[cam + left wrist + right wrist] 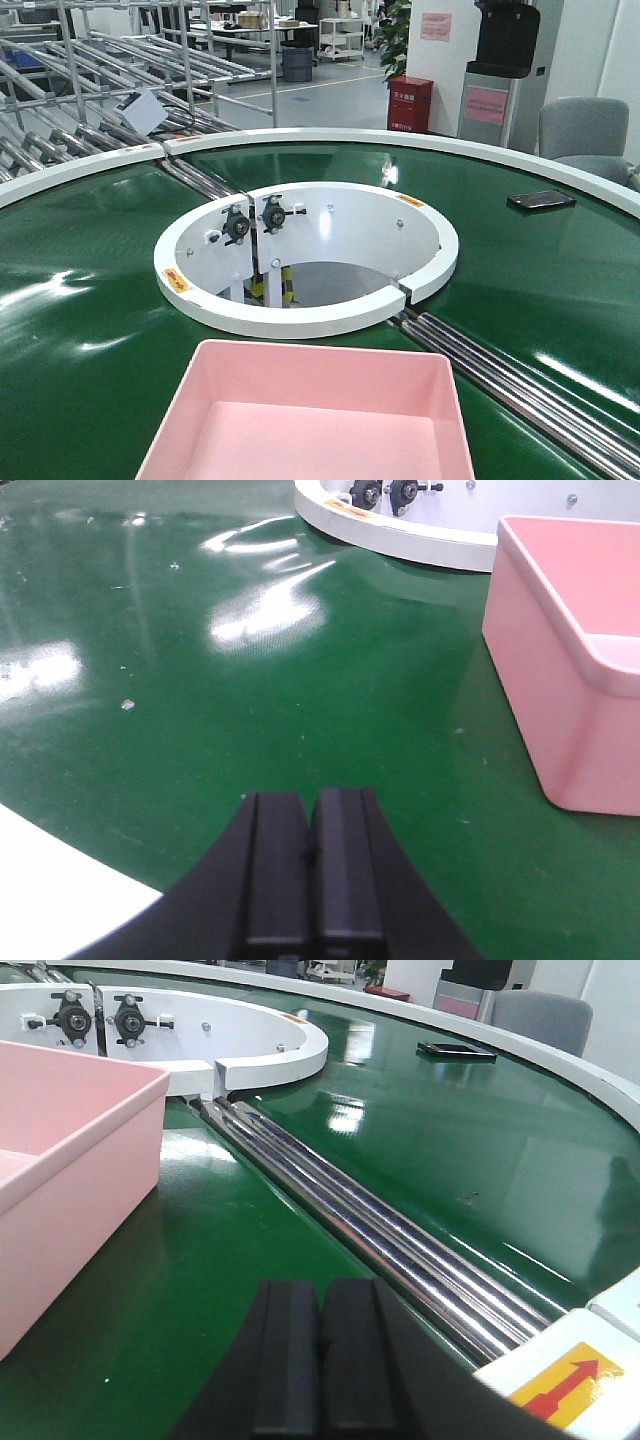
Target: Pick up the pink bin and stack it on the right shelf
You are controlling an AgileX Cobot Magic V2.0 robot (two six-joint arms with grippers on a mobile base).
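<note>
Shallow pale-pink plastic bin (310,420) rests on the green conveyor surface (80,300) between clenched, empty left fingers (275,870) and right fingers (285,1360), likely staged for gripping.

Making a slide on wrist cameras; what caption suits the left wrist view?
Shut left gripper over the green belt, the pink bin standing untouched to its right.

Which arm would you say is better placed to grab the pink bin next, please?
Probably right, narrowly. Both the right gripper and left gripper are shut beside the pink bin, but its wall sits closer in the right wrist view.
</note>
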